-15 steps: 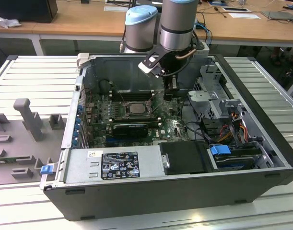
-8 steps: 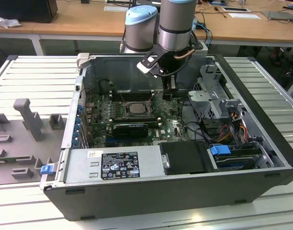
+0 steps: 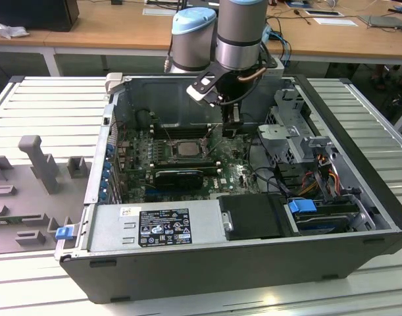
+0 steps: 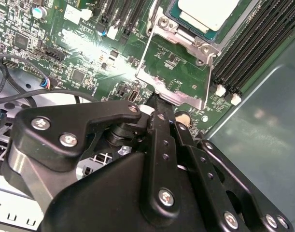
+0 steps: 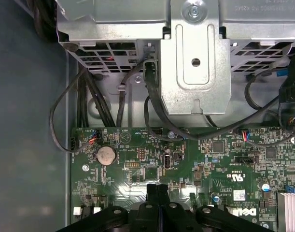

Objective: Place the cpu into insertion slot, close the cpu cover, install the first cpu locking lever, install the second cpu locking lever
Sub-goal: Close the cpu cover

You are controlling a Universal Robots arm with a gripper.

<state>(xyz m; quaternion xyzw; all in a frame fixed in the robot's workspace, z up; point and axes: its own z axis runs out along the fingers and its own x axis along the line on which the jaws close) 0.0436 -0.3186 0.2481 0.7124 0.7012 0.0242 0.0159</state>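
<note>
Exterior view: the gripper (image 3: 222, 123) hangs from the arm in the upper middle of the frame, reaching down into the open computer case (image 3: 253, 266). The case holds the green motherboard (image 3: 235, 175), and a grey power supply (image 3: 154, 227) lies along its lower left.

At the centre of the board the cpu (image 3: 186, 149) lies face up in the insertion slot (image 3: 172, 141), just left of the gripper's tip.

In the second wrist view the two black fingers (image 4: 161, 126) are pressed together with no gap between them. Their tip meets the bright edge of the cpu cover (image 4: 181, 96); that thin edge is not pinched between them. The cover is swung away from the slot, and green board shows through its window. The pale cpu (image 4: 210, 12) sits uncovered in the slot (image 4: 178, 35), beside the black memory slots (image 4: 244, 53).

In the first wrist view the closed fingers (image 5: 152, 193) sit over the board near a coin cell (image 5: 106, 154).
</note>
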